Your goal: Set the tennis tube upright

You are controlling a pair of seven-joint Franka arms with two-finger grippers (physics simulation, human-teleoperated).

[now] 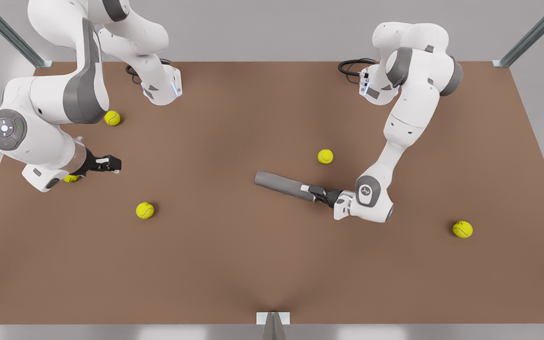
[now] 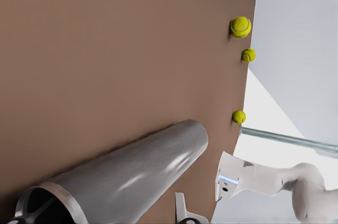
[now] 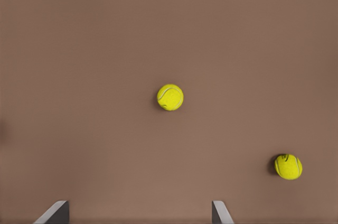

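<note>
The tennis tube [image 1: 282, 184] is a grey cylinder lying on its side near the middle of the brown table [image 1: 262, 264]. My left gripper [image 1: 316, 192] is open at the end of it that points toward the front view's right. The left wrist view looks along the tennis tube [image 2: 132, 176], with its hollow dark end nearest the camera. My right gripper [image 1: 113, 164] waits high over the table at the front view's left, far from the tube. It is open, with its fingertips [image 3: 55, 212] wide apart and nothing between them.
Several yellow-green tennis balls lie scattered: one [image 1: 325, 156] just behind the tube, one [image 1: 145, 210] near the right gripper, one [image 1: 462, 229] at the front view's right, others [image 1: 112, 118] by the left edge. Both arm bases stand at the back.
</note>
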